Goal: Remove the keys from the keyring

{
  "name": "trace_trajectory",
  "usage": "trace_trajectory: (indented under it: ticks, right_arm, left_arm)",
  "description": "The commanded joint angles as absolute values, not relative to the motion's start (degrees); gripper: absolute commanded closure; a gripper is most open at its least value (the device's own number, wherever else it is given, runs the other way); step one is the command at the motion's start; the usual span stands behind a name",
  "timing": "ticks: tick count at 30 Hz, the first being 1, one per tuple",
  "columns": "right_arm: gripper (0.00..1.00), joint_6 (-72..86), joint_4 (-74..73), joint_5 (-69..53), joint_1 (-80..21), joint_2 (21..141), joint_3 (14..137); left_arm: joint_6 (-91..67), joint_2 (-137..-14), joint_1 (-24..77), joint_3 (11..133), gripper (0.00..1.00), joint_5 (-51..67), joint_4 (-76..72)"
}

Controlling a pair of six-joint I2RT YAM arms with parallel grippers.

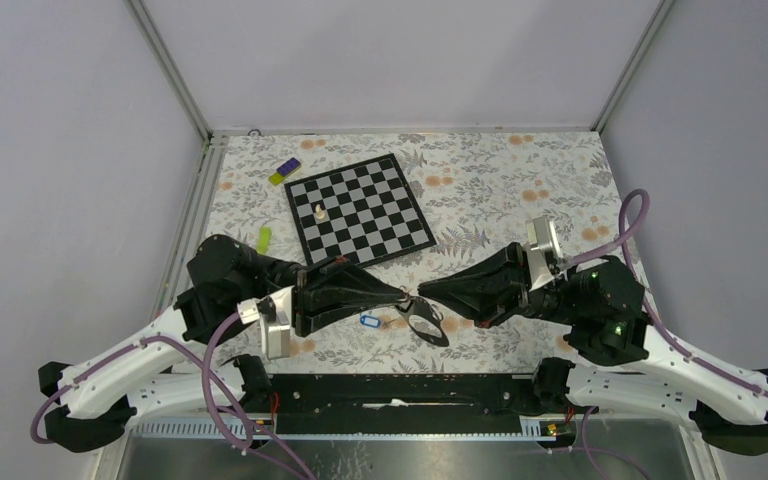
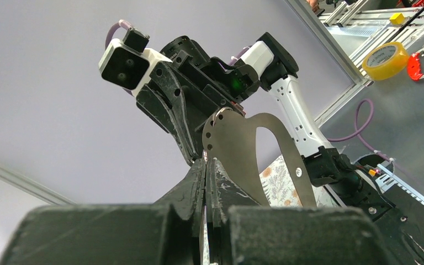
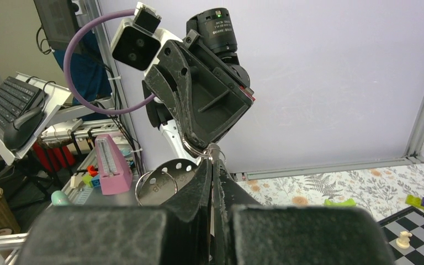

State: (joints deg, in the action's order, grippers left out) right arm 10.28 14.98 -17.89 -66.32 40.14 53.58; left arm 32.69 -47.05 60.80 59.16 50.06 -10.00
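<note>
Top view: soft, even light from above, bright enough, no hard shadows, only a faint dark patch on the table [image 1: 520,190] near the front edge. The left gripper [image 1: 400,296] and right gripper [image 1: 422,296] read as near-black shapes with little surface detail. The chessboard [image 1: 360,208] is sharp, with no glare.

Left wrist view: own fingers at the bottom are big, soft and out of focus, the background sharper. The metal plate [image 2: 237,149] is matte grey with a small highlight on its top edge.

Right wrist view: same near blur. The wall [image 3: 337,83] is bright, the room at left dimmer.
</note>
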Motion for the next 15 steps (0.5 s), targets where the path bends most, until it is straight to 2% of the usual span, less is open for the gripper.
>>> trace_trajectory:
  ticks: [1,15]
  right_arm:
    - [1.00,11.2,22.6,-15.5,-66.3,38.5,53.5]
    - [1.00,15.1,29.6,-14.0,-66.3,37.2,50.8]
  left_arm:
    - [33.3,-46.1,60.8,61.3,1.00,50.8,-11.4]
    - [33.3,-46.3,60.8,61.4,1.00,50.7,-11.5]
